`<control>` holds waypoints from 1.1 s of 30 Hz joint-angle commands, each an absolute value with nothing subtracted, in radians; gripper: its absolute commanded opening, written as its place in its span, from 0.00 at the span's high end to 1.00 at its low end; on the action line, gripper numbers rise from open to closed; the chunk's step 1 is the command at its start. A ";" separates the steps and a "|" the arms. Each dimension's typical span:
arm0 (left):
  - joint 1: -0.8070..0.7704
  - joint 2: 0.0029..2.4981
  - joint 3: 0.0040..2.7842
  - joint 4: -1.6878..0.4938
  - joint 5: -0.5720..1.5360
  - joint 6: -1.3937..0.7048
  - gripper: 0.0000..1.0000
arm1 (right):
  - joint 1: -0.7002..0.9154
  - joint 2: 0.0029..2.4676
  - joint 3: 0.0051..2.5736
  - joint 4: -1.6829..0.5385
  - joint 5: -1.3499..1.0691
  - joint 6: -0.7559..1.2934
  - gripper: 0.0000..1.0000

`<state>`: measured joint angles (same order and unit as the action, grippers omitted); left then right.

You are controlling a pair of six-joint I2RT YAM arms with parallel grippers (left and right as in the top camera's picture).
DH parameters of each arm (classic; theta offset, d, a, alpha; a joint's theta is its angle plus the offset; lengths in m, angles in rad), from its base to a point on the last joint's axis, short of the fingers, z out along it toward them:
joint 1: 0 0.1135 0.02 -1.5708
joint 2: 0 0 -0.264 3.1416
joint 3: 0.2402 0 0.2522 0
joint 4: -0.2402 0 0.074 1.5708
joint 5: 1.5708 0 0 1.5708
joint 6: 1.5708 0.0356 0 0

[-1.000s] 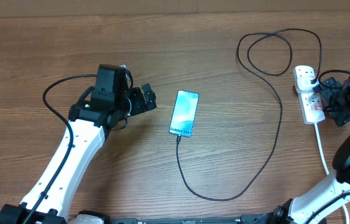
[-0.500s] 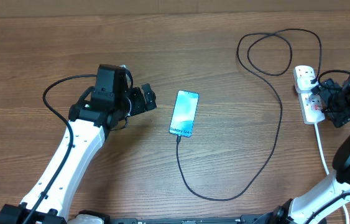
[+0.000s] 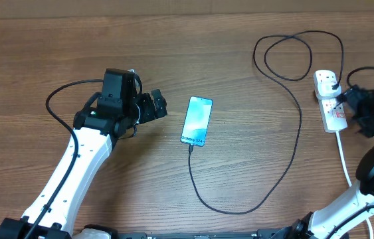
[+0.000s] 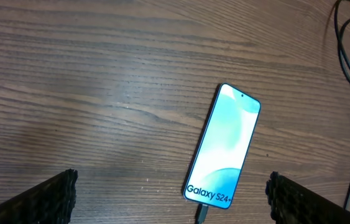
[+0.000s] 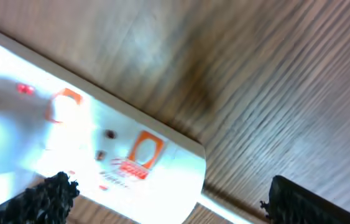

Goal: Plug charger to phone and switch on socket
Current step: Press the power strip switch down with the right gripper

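From overhead, we see the socket point(image 3: 330, 101) at the right side of the table point(image 3: 54, 40), with its long axis running from far to near. The right gripper point(image 3: 354, 109) stands just beside it on the outer side, so the socket lies to the left of this gripper, whose jaws are spread and hold nothing. The right arm is clearly the nearer one. The left gripper point(image 3: 159, 106) is well apart from the socket, just left of the phone point(image 3: 196, 121), and it is also wide open and empty. The charger point(image 3: 299, 133) runs as a thin black line from the near short edge of the phone, in a big curve, to its black plug point(image 3: 333, 83) at the far end of the socket. In the left wrist view, the two fingers point(image 4: 44, 202) frame the phone, which lies flat with a bright blue screen, and a small connector seems already seated in its bottom edge. In the right wrist view, the socket is blurred: a white body with red marks, lying slanted beyond the spread fingers. We cannot tell whether a switch is on, and we judge that the switch is what remains.
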<state>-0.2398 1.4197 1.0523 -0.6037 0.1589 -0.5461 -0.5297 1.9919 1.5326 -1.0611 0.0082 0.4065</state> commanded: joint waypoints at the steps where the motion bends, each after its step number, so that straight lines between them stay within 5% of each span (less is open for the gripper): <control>1: -0.234 1.402 1.061 -0.602 0.146 -0.527 0.00 | -0.529 1.975 1.632 -1.111 0.022 0.372 0.00; 14: -0.234 1.402 1.061 -0.602 0.146 -0.527 0.00 | -0.402 1.953 1.640 -1.262 0.094 0.234 0.00; 33: -0.234 1.402 1.061 -0.602 0.146 -0.527 0.00 | -0.395 1.953 1.640 -1.150 0.095 0.234 0.00</control>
